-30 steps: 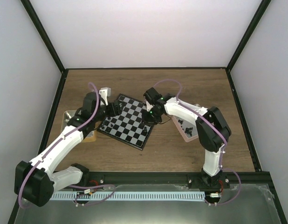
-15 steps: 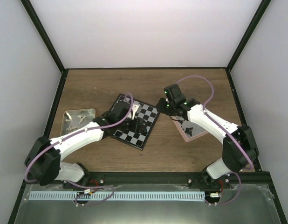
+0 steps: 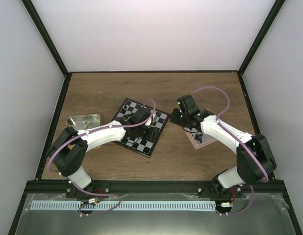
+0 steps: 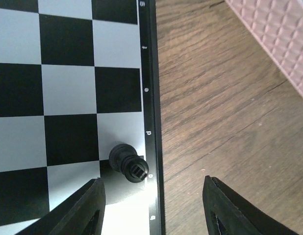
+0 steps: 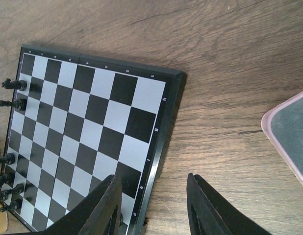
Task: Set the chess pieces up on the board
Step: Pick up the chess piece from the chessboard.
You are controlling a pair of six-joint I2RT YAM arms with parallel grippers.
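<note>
Wood-grain desk (image 3: pixel 107 88) fills a white-walled enclosure. The board (image 3: pixel 126 111) lies askew near its middle, and a pink tray (image 3: pixel 199 141) sits just to its right.

The left arm reaches low across the board, elbow bent. Its left tool (image 4: pixel 152 185) points down over the right-hand rim, fingers spread wide with nothing between them. Just ahead of them a black rook (image 4: pixel 128 162) stands on a pale edge square, close against the rim. More black chess pieces (image 5: pixel 12 84) line the far edge in the right wrist view.

The right arm arches, and the right tool (image 5: pixel 152 180) hangs over bare wood between board and tray, likewise wide and empty.

The pieces look tiny, light, hard and smooth, so they are likely to topple or skid. A narrow pinch about the waist, below the crown, should serve best.
</note>
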